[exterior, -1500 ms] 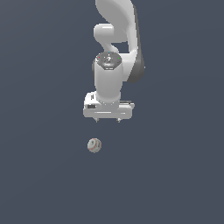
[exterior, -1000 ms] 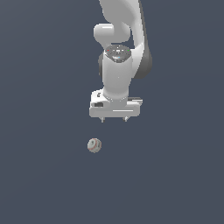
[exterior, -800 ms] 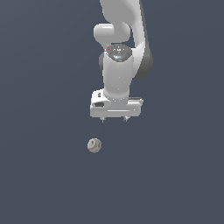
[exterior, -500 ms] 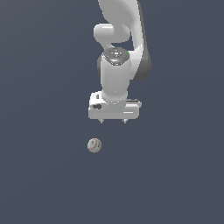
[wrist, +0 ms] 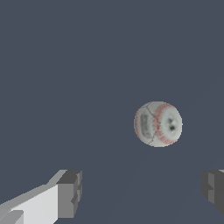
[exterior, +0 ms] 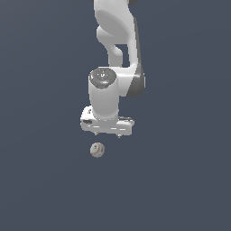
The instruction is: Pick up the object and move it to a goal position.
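The gripper (exterior: 107, 134) sits close to the middle of the exterior frame, pointing straight down, and its two short fingertips stand well apart with nothing between them; the wrist view confirms this, with one grey fingertip (wrist: 69, 194) and the other at the frame's edge, separated by a wide stretch of bare floor (exterior: 180, 180). The white hand block lies roughly level across the exterior frame, tipped slightly so that its end toward the exterior view's right sits a touch lower. Above it rises the thick white wrist cylinder, capped by a grey round joint face, and from there the arm (exterior: 116, 31) climbs to the top centre of the frame, bending behind the wrist with a dark grey band on the side toward the exterior view's right. The ball (exterior: 97, 150) lies just below the hand in the exterior frame, slightly to the left of the gripper's middle, apart from the fingertips and not between them. It is off-white with faint reddish seam lines and small dark spots. Being round, it has no long axis; in the wrist view (wrist: 158, 124) a reddish ring of stitching faces the camera, with a greyish printed patch beside it.
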`<state>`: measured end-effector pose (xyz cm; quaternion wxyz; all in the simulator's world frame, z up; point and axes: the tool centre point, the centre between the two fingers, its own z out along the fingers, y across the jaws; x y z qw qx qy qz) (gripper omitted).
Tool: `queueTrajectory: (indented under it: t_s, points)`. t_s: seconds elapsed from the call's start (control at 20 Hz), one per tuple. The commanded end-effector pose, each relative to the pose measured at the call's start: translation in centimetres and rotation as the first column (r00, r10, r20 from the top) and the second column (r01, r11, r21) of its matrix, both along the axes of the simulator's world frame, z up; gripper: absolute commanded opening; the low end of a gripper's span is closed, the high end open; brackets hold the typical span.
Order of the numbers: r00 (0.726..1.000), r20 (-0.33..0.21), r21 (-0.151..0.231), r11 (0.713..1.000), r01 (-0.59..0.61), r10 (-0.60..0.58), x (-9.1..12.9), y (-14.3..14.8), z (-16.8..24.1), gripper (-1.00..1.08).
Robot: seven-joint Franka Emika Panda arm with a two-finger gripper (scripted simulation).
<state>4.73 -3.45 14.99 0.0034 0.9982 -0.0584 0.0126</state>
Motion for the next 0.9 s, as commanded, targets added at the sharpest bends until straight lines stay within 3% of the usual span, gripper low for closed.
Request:
queueTrajectory:
  t_s: [0.0,0.4,0.85]
  points:
    - [0.999,-0.007,0.003,0.999,0.051,-0.051,0.8,-1.5,-1.4,1.00]
    - [0.987,-0.022,0.008,0.988,0.156,-0.156,2.1,-4.9,-4.5,1.00]
    - [0.984,-0.025,0.008,0.984,0.176,-0.176,2.3,-5.5,-5.3,1.00]
